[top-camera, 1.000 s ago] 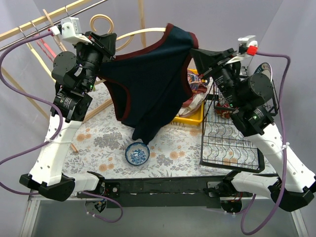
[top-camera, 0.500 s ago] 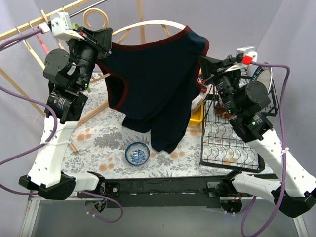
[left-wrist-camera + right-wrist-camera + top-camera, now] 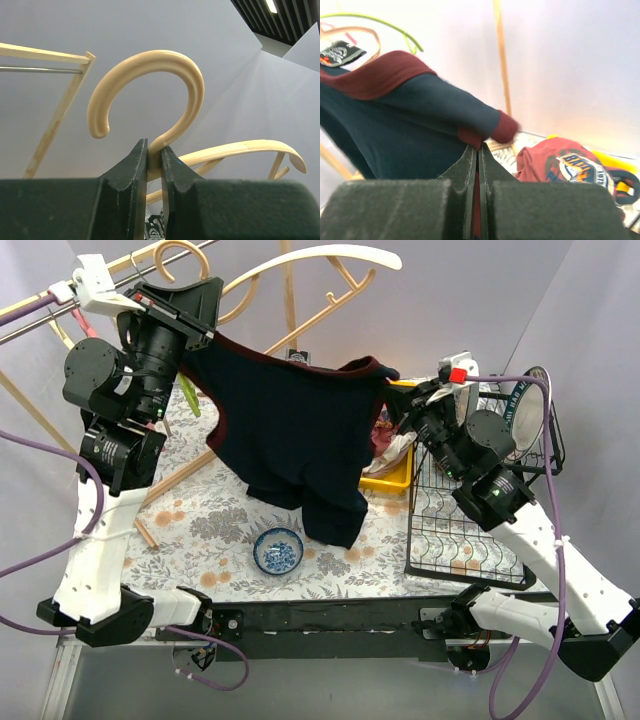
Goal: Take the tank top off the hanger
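Hanger (image 3: 172, 67), cream and curved, sits high at the far left, its neck pinched tight by the left hand (image 3: 154, 152). Its long right arm stands bare above the cloth. Navy tank top (image 3: 290, 430) (maroon trim) sags between the two arms over the worktop (image 3: 200, 520), its low tip just right of a blue bowl (image 3: 278, 551). Right hand (image 3: 478, 150) is pressed together on the trim at the garment's right edge.
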`<action>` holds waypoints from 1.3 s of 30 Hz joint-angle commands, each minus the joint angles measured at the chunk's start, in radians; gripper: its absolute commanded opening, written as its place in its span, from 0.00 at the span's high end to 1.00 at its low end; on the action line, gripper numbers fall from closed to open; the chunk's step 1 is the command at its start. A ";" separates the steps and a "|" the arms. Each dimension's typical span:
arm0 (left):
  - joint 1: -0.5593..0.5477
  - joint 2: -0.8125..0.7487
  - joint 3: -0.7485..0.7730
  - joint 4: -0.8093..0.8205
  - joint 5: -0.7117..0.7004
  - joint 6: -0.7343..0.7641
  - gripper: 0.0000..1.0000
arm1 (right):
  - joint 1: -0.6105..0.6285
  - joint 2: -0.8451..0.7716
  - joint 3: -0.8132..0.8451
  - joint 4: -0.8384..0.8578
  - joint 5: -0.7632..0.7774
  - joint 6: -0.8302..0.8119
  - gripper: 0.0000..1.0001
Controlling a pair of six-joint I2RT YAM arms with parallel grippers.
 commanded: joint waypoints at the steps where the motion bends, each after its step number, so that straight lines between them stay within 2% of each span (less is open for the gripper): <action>1: 0.001 -0.056 -0.003 0.037 -0.069 0.022 1.00 | -0.005 -0.065 0.079 0.063 0.120 -0.027 0.99; 4: 0.001 -0.070 -0.019 0.078 0.014 -0.059 1.00 | -0.006 -0.041 0.083 0.080 -0.010 -0.040 0.99; 5: 0.001 -0.072 -0.017 0.092 0.035 -0.089 1.00 | -0.006 -0.028 0.085 0.087 -0.097 -0.043 0.99; 8: 0.001 -0.087 -0.023 0.162 0.112 -0.212 1.00 | -0.005 0.032 0.115 0.080 -0.174 -0.050 0.99; 13: 0.001 -0.116 -0.076 0.345 0.215 -0.422 1.00 | -0.006 0.098 0.132 0.055 -0.173 -0.067 0.99; 20: 0.001 -0.136 -0.027 0.367 0.288 -0.502 1.00 | -0.006 0.133 0.204 0.005 -0.027 -0.096 0.99; 25: 0.001 -0.157 0.032 0.358 0.291 -0.490 1.00 | -0.011 0.167 0.272 -0.023 0.003 -0.118 0.99; 31: 0.001 -0.168 0.056 0.304 0.220 -0.361 1.00 | -0.014 0.187 0.267 -0.023 0.019 -0.103 0.99; 37: 0.001 -0.138 -0.065 0.339 0.176 -0.321 1.00 | -0.014 0.185 0.260 0.012 -0.160 -0.038 0.99; 39: 0.001 -0.109 -0.063 0.344 0.179 -0.308 1.00 | -0.012 0.185 0.252 0.017 -0.242 -0.023 0.99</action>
